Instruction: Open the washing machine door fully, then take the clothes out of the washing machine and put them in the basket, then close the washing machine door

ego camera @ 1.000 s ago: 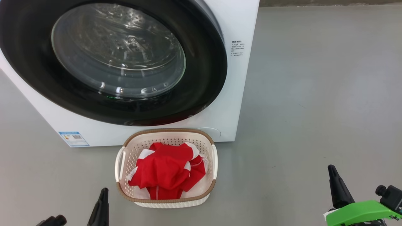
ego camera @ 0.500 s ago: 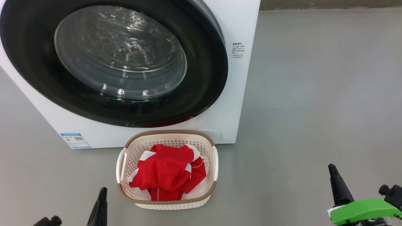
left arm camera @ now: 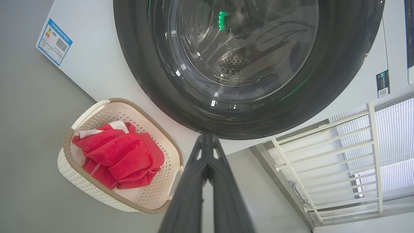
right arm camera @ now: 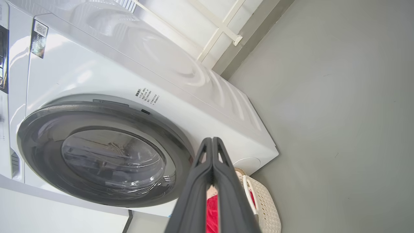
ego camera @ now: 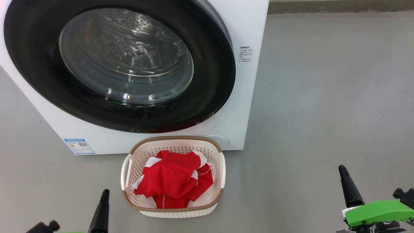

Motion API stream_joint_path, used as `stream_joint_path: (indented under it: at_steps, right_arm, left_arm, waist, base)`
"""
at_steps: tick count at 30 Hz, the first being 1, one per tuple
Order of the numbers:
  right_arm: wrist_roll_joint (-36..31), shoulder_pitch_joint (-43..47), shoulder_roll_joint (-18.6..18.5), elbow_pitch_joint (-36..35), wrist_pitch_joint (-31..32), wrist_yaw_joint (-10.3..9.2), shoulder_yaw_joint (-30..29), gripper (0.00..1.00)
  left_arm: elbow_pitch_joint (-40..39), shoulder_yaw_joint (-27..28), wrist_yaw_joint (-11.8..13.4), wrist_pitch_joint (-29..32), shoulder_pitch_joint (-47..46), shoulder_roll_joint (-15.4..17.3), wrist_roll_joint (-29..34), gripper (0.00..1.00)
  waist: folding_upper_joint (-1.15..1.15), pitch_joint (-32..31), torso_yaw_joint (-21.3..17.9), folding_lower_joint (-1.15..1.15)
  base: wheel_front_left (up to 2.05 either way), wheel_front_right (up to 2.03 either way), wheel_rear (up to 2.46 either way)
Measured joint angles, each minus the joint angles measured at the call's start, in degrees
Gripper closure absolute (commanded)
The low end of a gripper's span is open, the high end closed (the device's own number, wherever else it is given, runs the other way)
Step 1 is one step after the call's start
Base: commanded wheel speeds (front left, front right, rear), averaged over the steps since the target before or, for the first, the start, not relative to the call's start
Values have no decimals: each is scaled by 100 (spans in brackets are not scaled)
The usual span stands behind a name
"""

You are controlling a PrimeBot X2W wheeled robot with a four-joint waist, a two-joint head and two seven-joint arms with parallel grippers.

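Observation:
The washing machine (ego camera: 249, 26) stands white at the upper left, and its door (ego camera: 210, 84) with the black rim and glass bowl lies shut flat against the front. On the floor right before it sits the cream basket (ego camera: 176, 141), holding the red clothes (ego camera: 171, 181) with white trim. My left gripper (ego camera: 103, 202) pokes up at the lower left, left of the basket, shut and empty. Far right of the basket, my right gripper (ego camera: 347, 186) is shut too, with nothing in it. In the wrist views the left gripper (left arm camera: 208, 139) and right gripper (right arm camera: 212, 142) show their fingers pressed together.
Bare grey floor (ego camera: 323, 97) spreads to the right of the machine. A blue label (ego camera: 79, 146) marks the machine's lower front corner. A white railing and window (left arm camera: 355, 155) stand beyond the machine's side. A green bracket (ego camera: 376, 210) sits on my right wrist.
The whole head picture has slid slightly down and right, so the camera moved. Both grippers stay shut and low; the door, basket and clothes keep their places.

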Motion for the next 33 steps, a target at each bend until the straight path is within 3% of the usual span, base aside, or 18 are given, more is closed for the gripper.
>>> stream_joint_path:
  at_steps: [33]
  right_arm:
    - [1961,-213,-25,-68,561,-1,-114,100]
  left_arm:
    - [-33,94,0,572,-114,38,-2096,100]
  waist:
    - [0,-151,53,0]
  base:
    - [0,0,0]
